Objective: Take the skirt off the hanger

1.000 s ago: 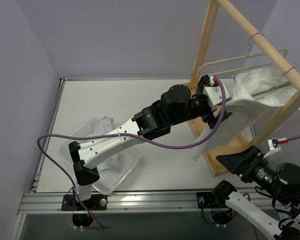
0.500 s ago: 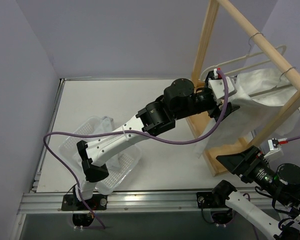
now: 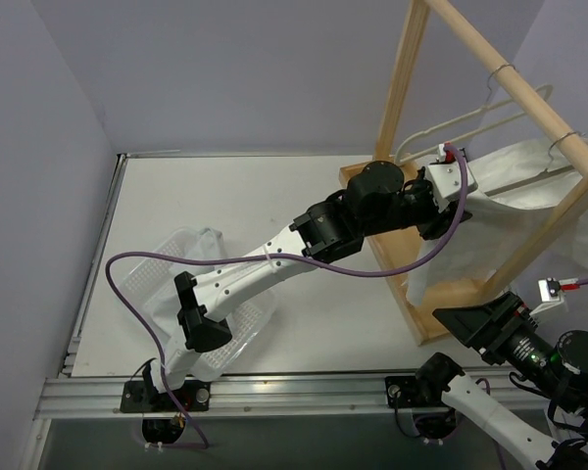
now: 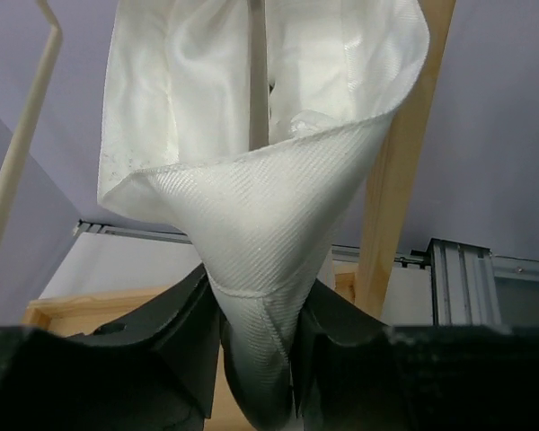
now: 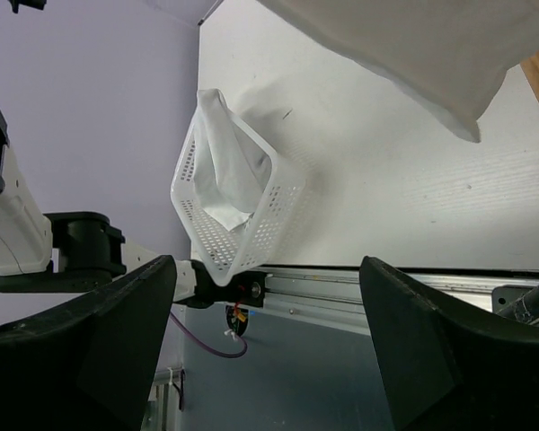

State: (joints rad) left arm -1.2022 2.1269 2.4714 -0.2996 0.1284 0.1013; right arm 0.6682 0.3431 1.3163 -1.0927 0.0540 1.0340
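Observation:
The white skirt (image 3: 534, 186) hangs from a white hanger (image 3: 475, 122) on the rail of a wooden rack (image 3: 400, 93). My left gripper (image 3: 459, 194) reaches to the skirt's left edge. In the left wrist view a bunched fold of the skirt (image 4: 260, 206) runs down between the jaws of the left gripper (image 4: 259, 359), and both black fingers press against it. A pale hanger (image 4: 18, 157) bar shows at the left. My right gripper (image 3: 453, 316) is low at the front right, open and empty (image 5: 265, 341), with the skirt's hem (image 5: 413, 45) above it.
A white perforated basket (image 3: 245, 328) holding white cloth sits at the front left, also in the right wrist view (image 5: 242, 229). The rack's wooden post (image 4: 404, 180) stands just right of the held fold. Its base (image 3: 441, 304) lies on the table near my right arm.
My left arm has moved right to the skirt's edge and its jaws have closed from wide open onto the fabric. The skirt's left side is pulled in. My right gripper shifted slightly.

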